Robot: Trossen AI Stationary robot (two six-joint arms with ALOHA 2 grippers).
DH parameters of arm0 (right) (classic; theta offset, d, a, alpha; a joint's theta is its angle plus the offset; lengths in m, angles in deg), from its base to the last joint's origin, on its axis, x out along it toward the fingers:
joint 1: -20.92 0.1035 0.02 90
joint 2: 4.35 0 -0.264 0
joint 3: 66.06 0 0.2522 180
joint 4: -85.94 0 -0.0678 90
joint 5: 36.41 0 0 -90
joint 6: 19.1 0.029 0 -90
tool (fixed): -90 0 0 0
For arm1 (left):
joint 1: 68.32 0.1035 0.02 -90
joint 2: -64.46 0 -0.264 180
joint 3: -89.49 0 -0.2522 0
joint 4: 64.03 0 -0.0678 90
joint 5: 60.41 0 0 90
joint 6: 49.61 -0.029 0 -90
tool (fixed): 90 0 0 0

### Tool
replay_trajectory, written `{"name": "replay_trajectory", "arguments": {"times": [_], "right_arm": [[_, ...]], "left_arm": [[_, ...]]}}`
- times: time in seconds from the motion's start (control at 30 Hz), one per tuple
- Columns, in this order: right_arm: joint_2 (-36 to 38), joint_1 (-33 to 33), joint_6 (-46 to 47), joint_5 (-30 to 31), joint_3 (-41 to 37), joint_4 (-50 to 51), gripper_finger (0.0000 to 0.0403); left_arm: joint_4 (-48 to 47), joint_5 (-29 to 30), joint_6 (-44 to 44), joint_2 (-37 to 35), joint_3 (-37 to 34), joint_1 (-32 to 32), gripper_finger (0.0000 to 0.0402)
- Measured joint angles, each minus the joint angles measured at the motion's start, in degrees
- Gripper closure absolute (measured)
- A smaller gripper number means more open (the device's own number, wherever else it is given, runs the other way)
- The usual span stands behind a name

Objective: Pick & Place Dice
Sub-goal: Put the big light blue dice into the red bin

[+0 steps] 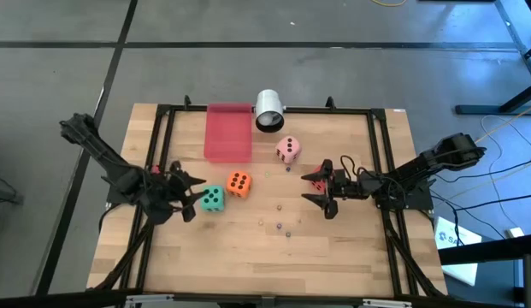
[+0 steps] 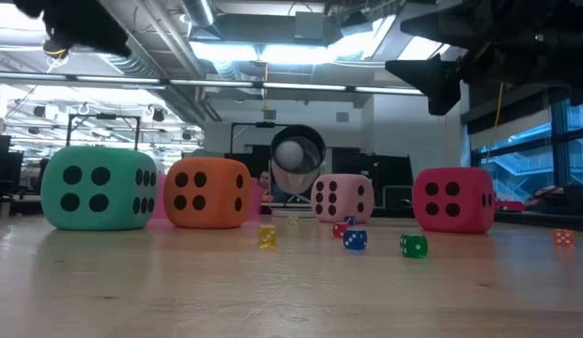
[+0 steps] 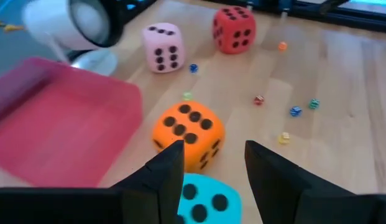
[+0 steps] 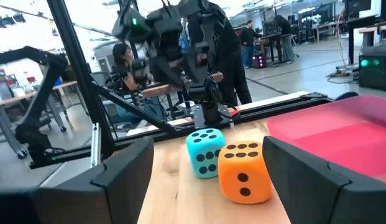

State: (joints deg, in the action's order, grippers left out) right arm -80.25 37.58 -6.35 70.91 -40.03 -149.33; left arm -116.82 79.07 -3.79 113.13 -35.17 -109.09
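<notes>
The left gripper (image 1: 190, 190), jaws apart, hovers just beside the green die (image 1: 213, 198), which touches the orange die (image 1: 238, 183) near the red tray (image 1: 227, 133). This looks like the approach; next it should close around green. The right gripper (image 1: 320, 192) waits with jaws apart.

Both arms are matte black, built of slim jointed links. Each end effector, left (image 1: 190, 190) and right (image 1: 321, 190), carries two angular black fingers and the left also has small red accents.
</notes>
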Motion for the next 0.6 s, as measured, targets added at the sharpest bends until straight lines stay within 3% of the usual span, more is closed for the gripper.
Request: {"name": "replay_trajectory", "arguments": {"times": [0.2, 0.33, 0.5, 0.6], "right_arm": [[0.00, 0.00, 1.68, 0.00, 1.05, 0.13, 0.0103], [0.00, 0.00, 1.78, 0.00, 2.09, 0.58, 0.0103], [0.00, 0.00, 1.80, -0.05, 2.21, 1.00, 0.0103], [0.00, 0.04, 2.92, -0.28, 2.21, 1.71, 0.0103]], "left_arm": [[14.57, -4.04, -7.75, 0.35, -5.39, 0.91, 0.0241], [18.36, -7.83, -12.85, 0.52, -5.59, 2.36, 0.0230], [18.67, -12.10, -10.48, 0.54, -5.57, 4.06, 0.0203], [18.68, -19.81, -6.79, 0.58, -5.49, 5.72, 0.0187]]}}
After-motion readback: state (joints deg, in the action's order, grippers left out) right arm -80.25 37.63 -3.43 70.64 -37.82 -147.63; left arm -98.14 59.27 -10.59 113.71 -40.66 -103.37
